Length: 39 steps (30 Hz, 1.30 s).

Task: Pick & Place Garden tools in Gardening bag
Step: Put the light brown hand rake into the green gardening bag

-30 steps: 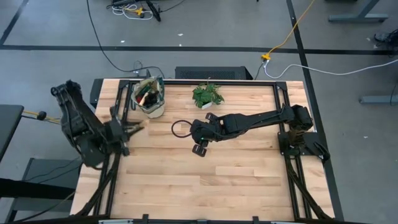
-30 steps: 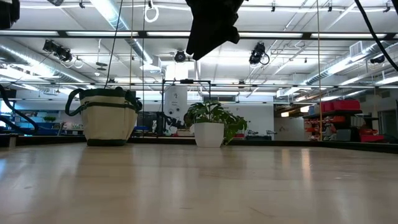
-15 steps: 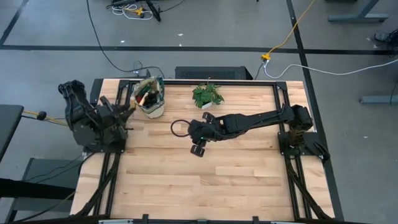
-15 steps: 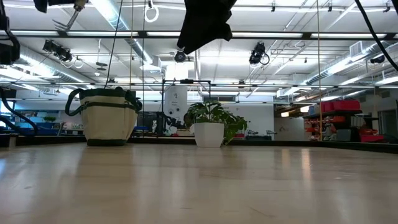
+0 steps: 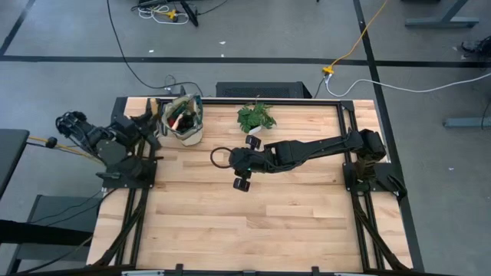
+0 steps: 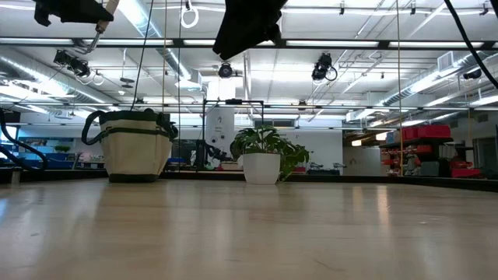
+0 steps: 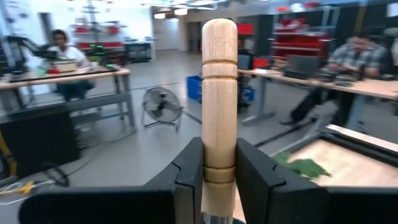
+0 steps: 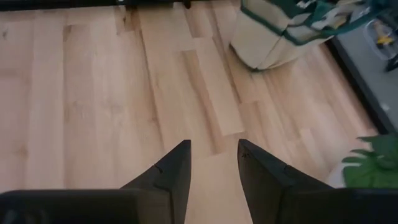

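Your round beige canvas gardening bag point(image 5: 185, 123) with its dark green trim stands near the far left corner of the pale wooden surface point(image 5: 253, 215). From above you can see it is already packed: red and dark items and a few light handles poke out of its open top, though the single pieces are too small to tell apart. In the low view the bag point(image 6: 134, 146) sits upright, its dark loop handle arching off one side.

Just along the far edge from it stands a leafy green plant in a white pot point(image 5: 255, 117), apart from the bag and not touching it.

Your left hand point(image 7: 220, 171) is pinching a pale wooden tool handle point(image 7: 219, 93), a round turned stick with grooves, which stands straight up between the two dark fingers point(image 7: 190, 168). In the high view that hand point(image 5: 150, 123) sits at the surface's left edge, just beside the bag; the low view shows it raised well above the surface with the tool's metal end point(image 6: 99, 35) hanging below.

Your right hand point(image 8: 212, 163) hovers over bare wood with its fingers spread and nothing between them. From above, it point(image 5: 230, 159) is near the middle of the surface, well apart from the bag.
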### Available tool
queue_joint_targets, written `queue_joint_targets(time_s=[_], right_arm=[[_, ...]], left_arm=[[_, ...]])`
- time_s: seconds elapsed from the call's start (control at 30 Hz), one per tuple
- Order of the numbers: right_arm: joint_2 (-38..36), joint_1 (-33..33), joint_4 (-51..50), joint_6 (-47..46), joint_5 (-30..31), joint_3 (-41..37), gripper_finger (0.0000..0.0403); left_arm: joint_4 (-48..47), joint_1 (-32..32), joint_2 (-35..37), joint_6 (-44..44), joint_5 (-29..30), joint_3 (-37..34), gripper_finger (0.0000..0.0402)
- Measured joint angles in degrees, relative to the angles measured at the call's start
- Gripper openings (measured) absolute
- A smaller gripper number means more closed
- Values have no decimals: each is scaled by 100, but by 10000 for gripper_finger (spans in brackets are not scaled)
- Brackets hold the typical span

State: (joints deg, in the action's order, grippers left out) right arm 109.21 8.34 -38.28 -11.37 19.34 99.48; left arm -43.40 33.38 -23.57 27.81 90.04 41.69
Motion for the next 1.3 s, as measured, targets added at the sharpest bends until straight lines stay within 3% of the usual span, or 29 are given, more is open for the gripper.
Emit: queue_joint_targets(time_s=[0.43, 0.83, 1.03, 1.2, 1.3], right_arm=[[0, -7, 214, 498, 423, 2, 132], [0, -74, 472, 875, 423, 2, 132], [0, -146, 566, 933, 423, 2, 132], [0, -193, 614, 946, 421, 2, 132], [0, -203, 614, 946, 401, 2, 132]], left_arm=[[212, -1477, -2, 123, -86, -5, 71], [849, -1972, 2, 107, -36, -579, 71], [1104, -2144, -76, 98, -585, -705, 71], [2540, -2398, -185, -1129, -1183, -1038, 71], [4335, -2883, -194, -2614, -1906, -1312, 71]])
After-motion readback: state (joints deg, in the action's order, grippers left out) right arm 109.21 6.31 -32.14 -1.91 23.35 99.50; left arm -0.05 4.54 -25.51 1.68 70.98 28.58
